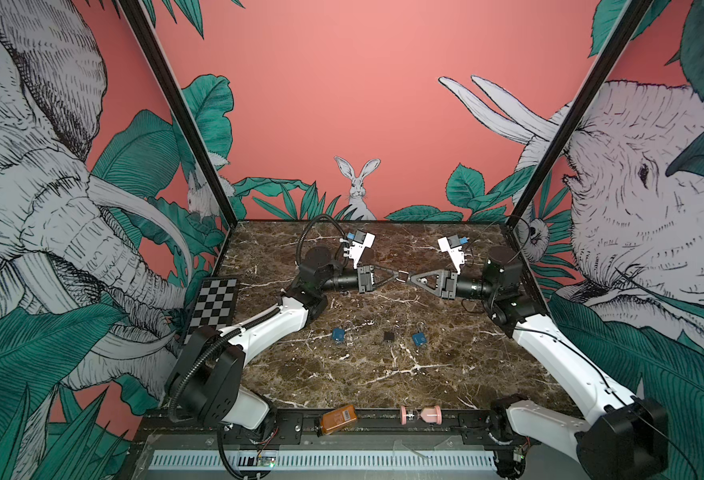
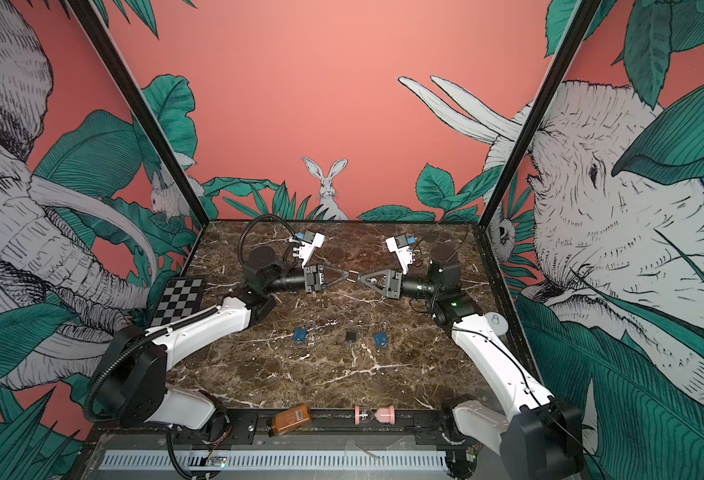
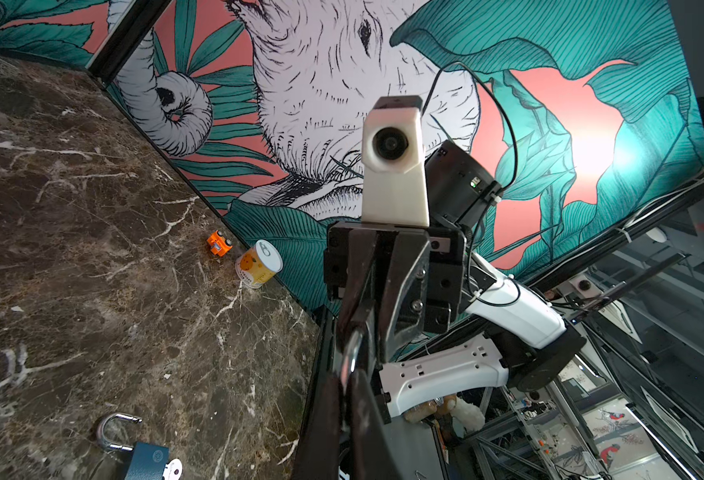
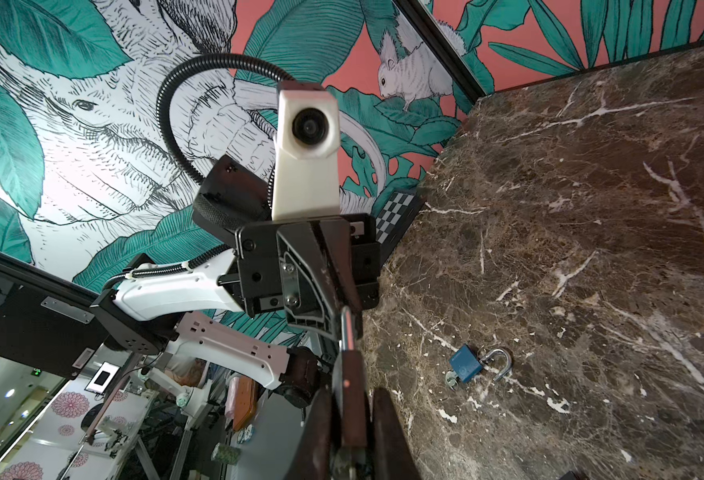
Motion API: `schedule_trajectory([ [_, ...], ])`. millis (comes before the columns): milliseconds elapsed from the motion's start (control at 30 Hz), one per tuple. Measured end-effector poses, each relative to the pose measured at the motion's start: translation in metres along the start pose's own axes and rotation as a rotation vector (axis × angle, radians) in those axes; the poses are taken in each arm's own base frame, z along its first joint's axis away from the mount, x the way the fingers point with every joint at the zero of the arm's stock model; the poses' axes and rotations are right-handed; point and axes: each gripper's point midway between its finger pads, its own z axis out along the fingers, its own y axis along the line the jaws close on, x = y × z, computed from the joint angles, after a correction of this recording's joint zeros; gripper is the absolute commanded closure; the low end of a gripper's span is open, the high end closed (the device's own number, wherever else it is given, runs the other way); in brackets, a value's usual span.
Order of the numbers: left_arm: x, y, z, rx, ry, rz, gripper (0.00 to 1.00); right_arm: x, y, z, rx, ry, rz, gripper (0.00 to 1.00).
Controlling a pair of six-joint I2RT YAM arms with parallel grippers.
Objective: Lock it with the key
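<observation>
In both top views my two grippers meet tip to tip above the middle of the table, with a small padlock between them. My right gripper is shut on its dark body. My left gripper is shut on the silver shackle. Whether a key sits in this lock I cannot tell. On the table lie two blue padlocks with open shackles, and a black one. A key sticks out of the blue padlock in the left wrist view.
A checkerboard leans at the left wall. An amber bottle and a pink hourglass lie on the front rail. A can and an orange toy stand by the right wall.
</observation>
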Motion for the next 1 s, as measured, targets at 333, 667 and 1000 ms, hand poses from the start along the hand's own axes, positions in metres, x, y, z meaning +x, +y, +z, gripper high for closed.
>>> schedule_trajectory([
  [333, 0.001, -0.017, -0.003, -0.012, -0.04, 0.087, 1.0, -0.008, 0.015, -0.002, -0.069, -0.017, -0.033, 1.0],
  [667, 0.001, -0.016, -0.003, -0.017, -0.046, 0.093, 1.0, -0.01, 0.013, -0.001, -0.071, -0.024, -0.032, 1.0],
  [1000, -0.001, -0.011, 0.0, -0.038, -0.07, 0.07, 1.0, -0.01, 0.008, 0.006, -0.069, -0.033, -0.04, 1.0],
])
